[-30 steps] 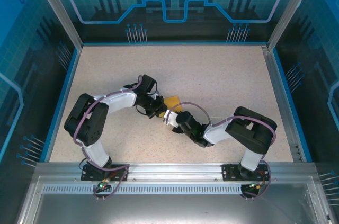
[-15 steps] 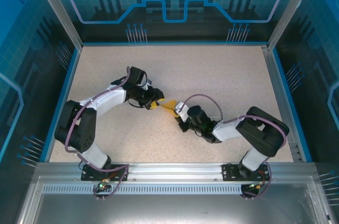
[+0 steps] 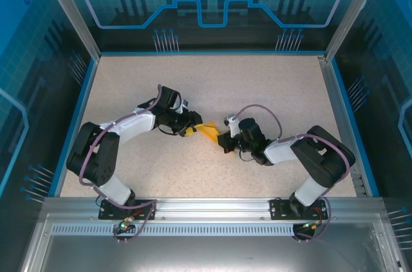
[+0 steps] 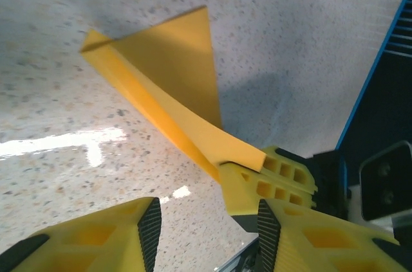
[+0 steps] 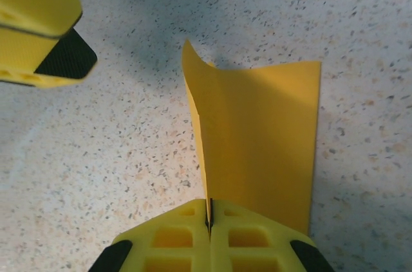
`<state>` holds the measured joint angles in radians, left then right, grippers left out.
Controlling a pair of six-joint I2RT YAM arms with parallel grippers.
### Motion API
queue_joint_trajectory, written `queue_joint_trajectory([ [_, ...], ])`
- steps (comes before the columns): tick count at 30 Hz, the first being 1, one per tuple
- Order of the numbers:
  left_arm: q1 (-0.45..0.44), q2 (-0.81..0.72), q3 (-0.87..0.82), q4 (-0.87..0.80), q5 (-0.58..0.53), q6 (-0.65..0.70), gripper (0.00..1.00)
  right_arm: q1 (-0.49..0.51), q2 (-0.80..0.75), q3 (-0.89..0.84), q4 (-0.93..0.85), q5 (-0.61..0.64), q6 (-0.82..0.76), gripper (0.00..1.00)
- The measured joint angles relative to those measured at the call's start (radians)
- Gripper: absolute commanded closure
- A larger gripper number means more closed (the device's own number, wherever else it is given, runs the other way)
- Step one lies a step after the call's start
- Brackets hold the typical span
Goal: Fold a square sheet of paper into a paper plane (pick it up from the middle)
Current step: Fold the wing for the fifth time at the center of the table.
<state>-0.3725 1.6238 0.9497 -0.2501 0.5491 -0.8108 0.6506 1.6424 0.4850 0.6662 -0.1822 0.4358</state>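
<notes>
The orange-yellow sheet of paper (image 3: 209, 132) is folded along a crease and hangs just above the speckled table near its middle. My right gripper (image 3: 223, 138) is shut on its near end; in the right wrist view the paper (image 5: 264, 137) rises from between the closed fingertips of the gripper (image 5: 208, 220), one flap spread to the right. My left gripper (image 3: 192, 125) stands open just left of the paper, apart from it. The left wrist view has the paper (image 4: 174, 72) ahead of that gripper (image 4: 206, 230), pinched by the right gripper's fingers (image 4: 270, 185).
Speckled tabletop (image 3: 257, 85) with a blue rim (image 3: 335, 92) and clear walls on three sides. An aluminium rail (image 3: 206, 208) carrying both arm bases runs along the near edge. One left finger (image 5: 38, 21) shows at the top left of the right wrist view.
The left gripper has opened, let go of the paper and drawn back to the left. The right gripper has closed fully on the paper and carried it rightward and a little farther back.
</notes>
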Motion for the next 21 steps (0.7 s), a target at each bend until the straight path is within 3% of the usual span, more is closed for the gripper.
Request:
queue_joint_trajectory([
  [21,-0.042,0.053,-0.089,0.251,0.070,-0.002,0.65,-0.073,0.093,0.035,0.061,-0.195,0.332,1.00],
])
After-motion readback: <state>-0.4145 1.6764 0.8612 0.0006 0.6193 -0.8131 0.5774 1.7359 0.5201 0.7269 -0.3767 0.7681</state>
